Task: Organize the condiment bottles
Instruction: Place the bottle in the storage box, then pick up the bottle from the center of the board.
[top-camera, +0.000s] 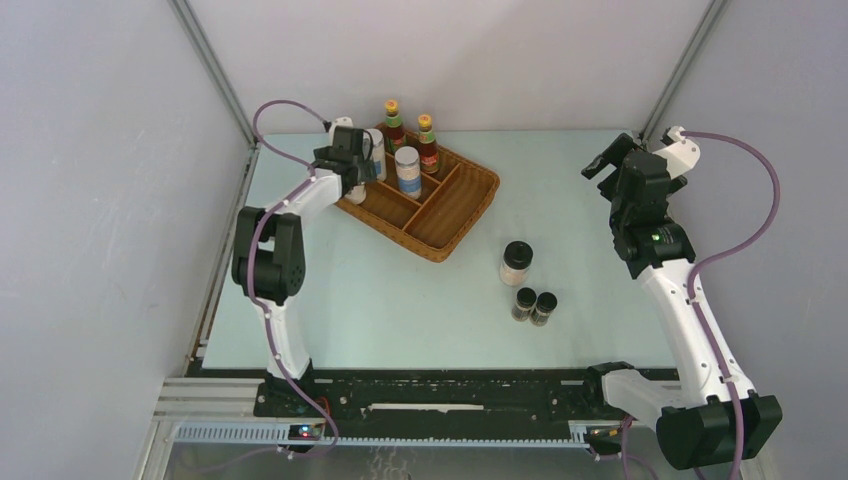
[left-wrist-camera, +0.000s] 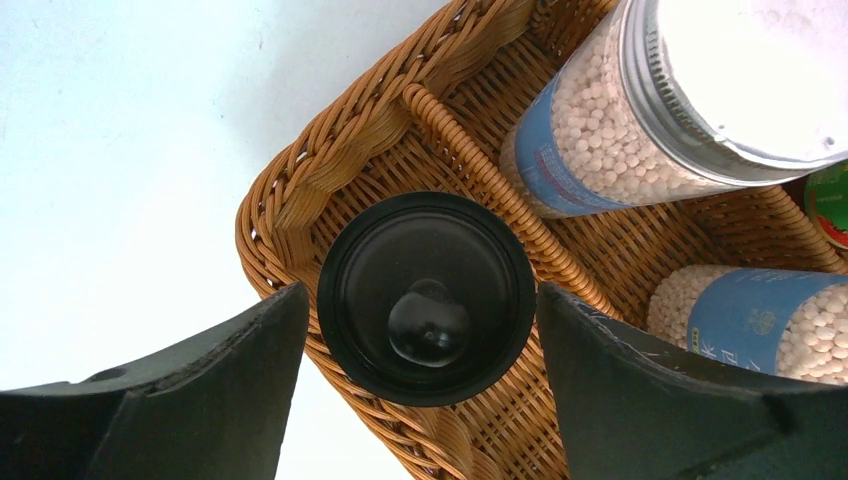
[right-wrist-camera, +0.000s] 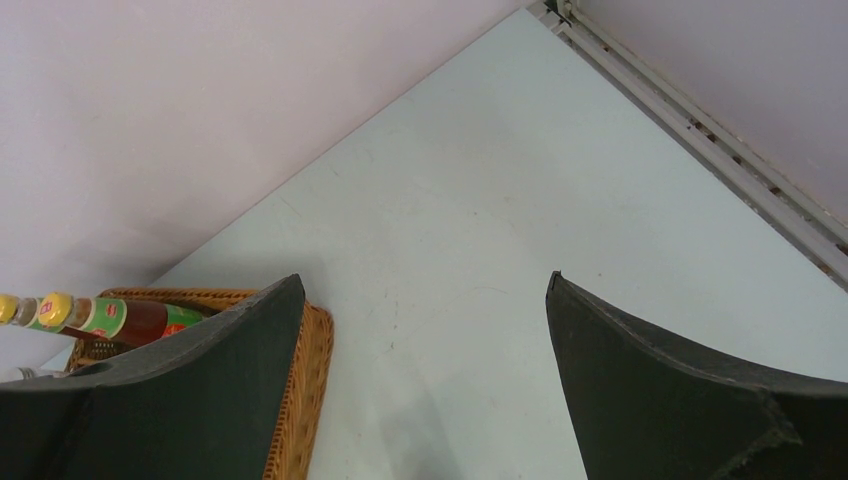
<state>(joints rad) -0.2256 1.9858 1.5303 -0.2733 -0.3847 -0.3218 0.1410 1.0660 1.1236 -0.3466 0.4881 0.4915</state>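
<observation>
Black-capped shaker (left-wrist-camera: 425, 298), left wrist view and partly top external view

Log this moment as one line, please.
left gripper: open around shaker in tray | right gripper: open, empty | on table: second shaker, two vials

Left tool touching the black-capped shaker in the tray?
Apart. Left wrist view: left tool straddles the black-capped shaker, wicker tray showing between cap and each finger.

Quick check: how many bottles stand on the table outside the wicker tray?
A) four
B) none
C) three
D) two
C: a black-capped shaker, the left vial and the right vial stand on the table, to the right of the wicker tray.
</observation>
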